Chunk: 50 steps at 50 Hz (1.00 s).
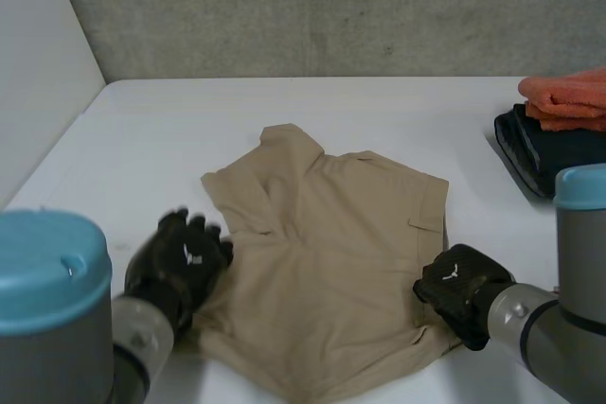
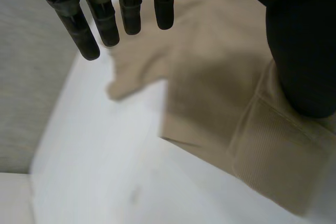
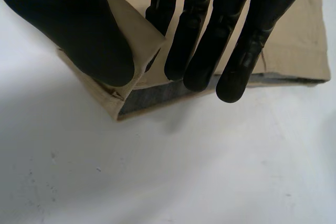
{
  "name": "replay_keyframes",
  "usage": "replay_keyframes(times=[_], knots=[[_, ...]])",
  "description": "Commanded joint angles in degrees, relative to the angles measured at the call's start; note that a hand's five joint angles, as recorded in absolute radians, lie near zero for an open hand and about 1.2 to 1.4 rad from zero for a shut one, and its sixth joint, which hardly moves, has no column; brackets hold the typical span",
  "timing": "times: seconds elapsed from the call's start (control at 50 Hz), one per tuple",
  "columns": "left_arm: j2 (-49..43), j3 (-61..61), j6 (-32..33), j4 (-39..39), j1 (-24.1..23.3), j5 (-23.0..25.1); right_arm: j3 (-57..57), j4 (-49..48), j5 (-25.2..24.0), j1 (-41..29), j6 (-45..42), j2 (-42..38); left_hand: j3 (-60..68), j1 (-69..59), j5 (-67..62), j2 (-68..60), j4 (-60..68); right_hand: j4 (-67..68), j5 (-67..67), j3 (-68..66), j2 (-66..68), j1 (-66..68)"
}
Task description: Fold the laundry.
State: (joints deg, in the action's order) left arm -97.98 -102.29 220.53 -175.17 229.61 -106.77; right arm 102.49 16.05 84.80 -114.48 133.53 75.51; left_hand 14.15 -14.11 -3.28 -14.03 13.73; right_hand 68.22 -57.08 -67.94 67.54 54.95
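Tan cloth lies spread on the table. My right hand pinches its near right corner between thumb and fingers, while my left hand is at the left edge, fingers straight and apart. I judge that shallow pinch could slip if I lift.

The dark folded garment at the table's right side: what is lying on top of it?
An orange folded cloth lies on the dark garment. The part of the dark garment beneath that cloth is covered and cannot be seen.

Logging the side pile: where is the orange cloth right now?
In the head view, the orange cloth lies at the table's far right edge, on top of a dark folded garment, apart from the tan garment mid-table.
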Motion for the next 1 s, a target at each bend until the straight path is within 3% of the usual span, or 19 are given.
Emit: replay_keyframes(times=[0.02, 0.1, 0.12, 0.2, 0.34, 0.5, 0.7, 0.82, 1.0], knots=[[-0.45, 6.31, -0.27, -9.21, 3.65, 3.31, 2.98, -5.05, 0.37, 0.31, 1.90, -1.33, -0.92, 0.87, 0.04, 0.79, -0.49, 11.78, -12.92, -12.06, 12.46, 25.05], [-4.75, 10.61, -0.18, -15.02, 9.36, 13.76, 3.86, -6.64, 0.37, 0.31, 2.61, -1.33, 3.45, -3.50, -4.33, -3.58, 3.88, 11.78, -12.92, -12.06, 12.46, 25.05], [-8.15, 12.88, -0.62, -15.89, 12.24, 18.31, 3.95, -6.99, 0.28, 0.39, 2.69, -1.33, 6.79, -6.84, -7.67, -6.92, 7.22, 11.78, -12.92, -12.06, 12.46, 25.05], [-17.64, 21.22, -1.85, -15.29, 15.60, 26.94, 4.30, -8.66, 0.28, 0.57, 3.13, -1.51, 10.00, -10.05, -10.88, -10.13, 10.43, 11.78, -12.92, -12.06, 12.46, 25.05], [-35.49, 39.06, -3.35, -9.94, 18.41, 30.03, 4.83, -10.86, 0.36, 0.57, 4.36, -1.68, 12.38, -12.42, -13.25, -12.50, 12.80, 11.78, -12.92, -12.06, 12.46, 25.05], [-45.53, 48.67, -3.70, -5.44, 19.65, 37.24, 5.18, -12.00, 0.37, 0.48, 4.72, -2.12, 15.57, -15.62, -16.45, -15.70, 15.99, 11.78, -12.92, -12.06, 12.46, 25.05], [-51.87, 55.53, -3.79, -4.74, 19.83, 37.60, 5.27, -13.06, 0.45, 0.57, 4.98, -2.30, 29.85, -29.89, -30.73, -29.98, 30.27, 11.78, -12.92, -12.06, 12.46, 25.05], [-51.70, 55.62, -3.79, -4.74, 19.91, 35.67, 5.62, -13.06, 0.37, 0.57, 5.16, -2.30, 65.65, -65.69, -66.52, -65.77, 66.07, 11.78, -12.92, -12.06, 12.46, 25.05], [-46.69, 50.53, -2.03, -5.27, 19.91, 26.88, 5.71, -13.06, 0.37, 0.40, 5.16, -2.21, 65.85, -65.89, -66.72, -65.97, 66.27, 11.78, -12.92, -12.06, 12.46, 25.05]])
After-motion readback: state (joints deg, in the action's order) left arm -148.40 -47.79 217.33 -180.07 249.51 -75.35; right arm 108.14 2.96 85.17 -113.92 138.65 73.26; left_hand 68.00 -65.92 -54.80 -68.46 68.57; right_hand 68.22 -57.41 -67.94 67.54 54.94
